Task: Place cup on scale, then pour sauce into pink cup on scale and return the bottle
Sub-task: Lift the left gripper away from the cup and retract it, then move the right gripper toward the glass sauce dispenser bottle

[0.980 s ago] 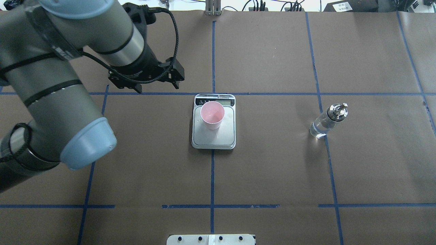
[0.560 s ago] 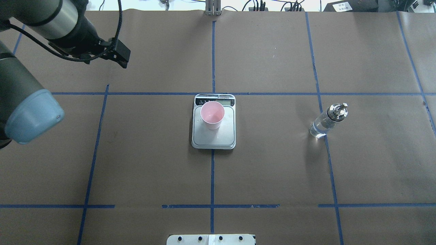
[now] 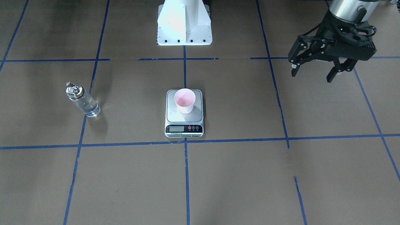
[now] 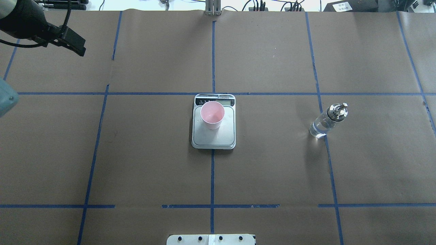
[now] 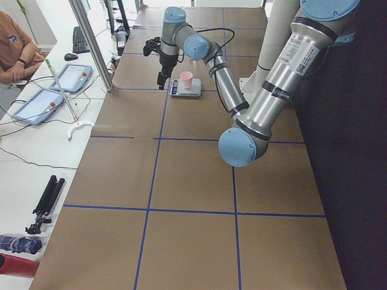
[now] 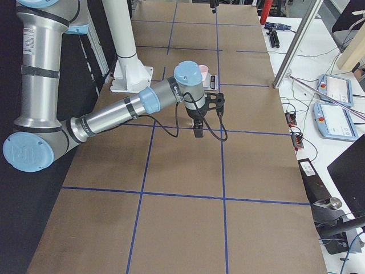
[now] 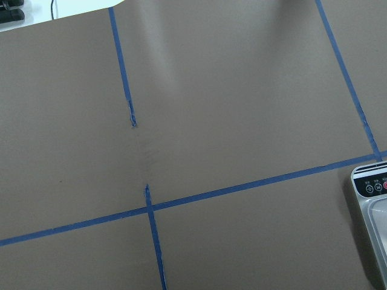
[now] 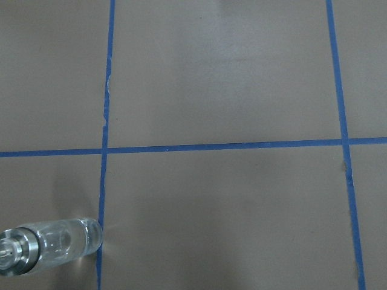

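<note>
Two arms share this worktop [image 3: 250,175], and only one looks well placed for the step I judge is next. The cup [image 3: 184,100] stands upright on the steel plate of the scale [image 3: 179,128] at the centre, so placing is done and pouring is not. No liquid shows in the cup, though something this clear would be hard to spot.

The bottle [image 3: 82,101] stands on a blue tape line [image 3: 78,150], well apart from the scale, on the robot's right. Its long axis is vertical with the metal spout at the top, and the sauce [image 4: 317,131] sits low in the glass.

The left claw [image 3: 312,76] hangs above the worktop far out on the robot's left. Its fingers are spread wide with nothing between them. The scale lies between it and the bottle, so it is the farther one by a long way.

The right claw [image 6: 197,128] shows only in the side view, and it stands wide open. Its wrist camera looks down on the bottle, which is tucked into the lower left corner of that view. That suggests the claw is near but not over it (off to one side).

The coming move probably belongs to the right arm. It would close in sideways and grip the glass body below the collar.
</note>
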Robot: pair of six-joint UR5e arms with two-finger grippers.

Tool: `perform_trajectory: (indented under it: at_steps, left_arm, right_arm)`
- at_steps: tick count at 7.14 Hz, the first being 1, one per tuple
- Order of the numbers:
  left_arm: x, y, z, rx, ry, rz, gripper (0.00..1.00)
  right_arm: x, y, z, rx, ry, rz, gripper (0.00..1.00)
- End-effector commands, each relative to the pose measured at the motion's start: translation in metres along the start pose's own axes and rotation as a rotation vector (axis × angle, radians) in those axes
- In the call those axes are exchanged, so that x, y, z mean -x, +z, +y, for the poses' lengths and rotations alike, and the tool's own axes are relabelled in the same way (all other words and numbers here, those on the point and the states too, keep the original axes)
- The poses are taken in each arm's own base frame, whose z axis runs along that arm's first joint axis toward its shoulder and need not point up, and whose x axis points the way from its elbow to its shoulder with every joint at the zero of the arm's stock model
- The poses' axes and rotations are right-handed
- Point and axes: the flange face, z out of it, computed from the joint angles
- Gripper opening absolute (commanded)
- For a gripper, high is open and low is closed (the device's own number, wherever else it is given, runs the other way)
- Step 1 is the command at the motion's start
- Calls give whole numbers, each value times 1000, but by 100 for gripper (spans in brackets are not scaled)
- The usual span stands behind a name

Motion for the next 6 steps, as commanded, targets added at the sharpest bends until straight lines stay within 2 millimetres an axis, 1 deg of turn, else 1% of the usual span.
perform_trajectory:
  at_steps: [1, 2, 3, 4, 5, 6]
  left_arm:
    - [76, -6, 12, 25, 139, -41, 100]
    - [119, -17, 12, 24, 220, -76, 100]
    - [152, -10, 24, 47, 161, -73, 100]
    - [180, -22, 20, 20, 130, -91, 100]
    - [185, -26, 20, -13, 173, -95, 100]
    - [196, -15, 22, 12, 151, -100, 100]
  right_arm:
    - [36, -3, 21, 16, 30, -23, 100]
    - [53, 2, 27, 33, 64, -33, 100]
    - [71, 11, 34, 40, 69, -13, 100]
    - [96, 22, 42, 14, 86, -5, 100]
    - [118, 34, 54, -18, 103, -21, 100]
    - [136, 40, 77, -60, 98, 1, 100]
